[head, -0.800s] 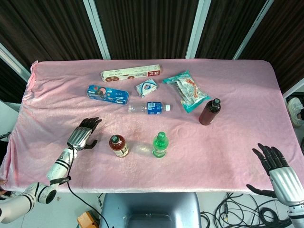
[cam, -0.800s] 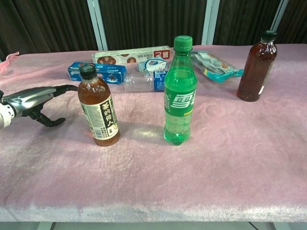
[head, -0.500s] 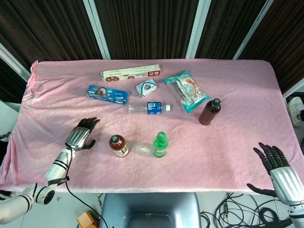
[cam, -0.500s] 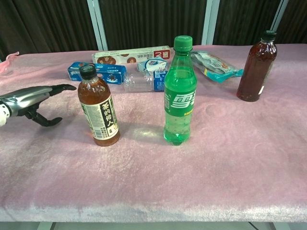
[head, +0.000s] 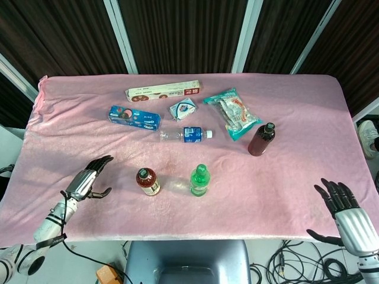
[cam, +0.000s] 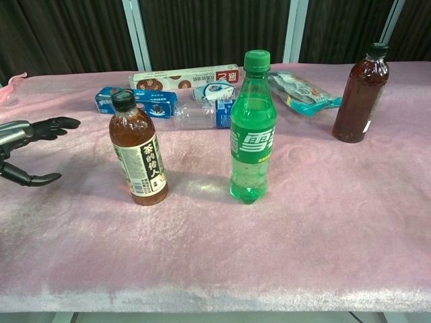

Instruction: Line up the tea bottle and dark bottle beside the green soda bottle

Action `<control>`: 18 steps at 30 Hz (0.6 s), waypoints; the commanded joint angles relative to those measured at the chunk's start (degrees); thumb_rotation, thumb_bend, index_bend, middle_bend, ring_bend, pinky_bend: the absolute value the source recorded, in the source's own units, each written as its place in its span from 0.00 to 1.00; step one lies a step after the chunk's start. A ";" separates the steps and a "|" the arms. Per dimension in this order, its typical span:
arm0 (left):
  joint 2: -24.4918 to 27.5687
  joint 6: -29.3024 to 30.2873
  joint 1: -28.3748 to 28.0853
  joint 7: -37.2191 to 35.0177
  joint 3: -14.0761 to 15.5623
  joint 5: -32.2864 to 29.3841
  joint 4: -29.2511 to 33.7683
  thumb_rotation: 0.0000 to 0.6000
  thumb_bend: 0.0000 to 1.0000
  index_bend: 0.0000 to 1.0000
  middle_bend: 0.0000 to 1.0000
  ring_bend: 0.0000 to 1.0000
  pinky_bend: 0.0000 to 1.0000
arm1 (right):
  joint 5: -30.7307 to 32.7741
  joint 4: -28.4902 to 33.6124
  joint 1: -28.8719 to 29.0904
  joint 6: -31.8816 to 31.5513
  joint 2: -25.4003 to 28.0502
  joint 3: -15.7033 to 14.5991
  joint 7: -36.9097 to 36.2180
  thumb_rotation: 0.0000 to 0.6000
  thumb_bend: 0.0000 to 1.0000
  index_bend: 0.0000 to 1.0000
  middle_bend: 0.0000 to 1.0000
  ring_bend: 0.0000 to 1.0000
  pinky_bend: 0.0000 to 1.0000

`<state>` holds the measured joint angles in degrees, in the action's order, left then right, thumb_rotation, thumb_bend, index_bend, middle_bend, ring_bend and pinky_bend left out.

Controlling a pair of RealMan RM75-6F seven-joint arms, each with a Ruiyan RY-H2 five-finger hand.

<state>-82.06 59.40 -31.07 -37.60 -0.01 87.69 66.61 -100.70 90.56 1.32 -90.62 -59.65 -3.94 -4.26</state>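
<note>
The tea bottle (head: 147, 181) stands upright just left of the green bottle (head: 199, 180), apart from it. The dark bottle (head: 261, 139) stands further back and right, well apart, near a snack packet (head: 232, 112). The left hand (head: 87, 181) is empty with fingers spread, left of the tea bottle. The right hand (head: 342, 209) is off the tabletop's (head: 296, 183) near right corner, apparently empty too, though it is partly cropped. The dark bottle looks like the remaining step: the right hand should grip its body low, keep it upright, and set it right of the green bottle, level with the tea.
</note>
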 commanded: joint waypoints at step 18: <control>-6.61 2.68 -4.41 -18.02 1.10 5.80 -0.61 1.00 0.31 0.00 0.00 0.00 0.04 | -0.74 -1.53 -1.08 -2.43 0.80 -0.56 -3.29 1.00 0.19 0.00 0.00 0.00 0.00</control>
<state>-88.40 62.27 -35.26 -55.35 1.30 93.76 66.26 -101.51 89.08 0.28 -92.99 -58.87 -4.54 -7.50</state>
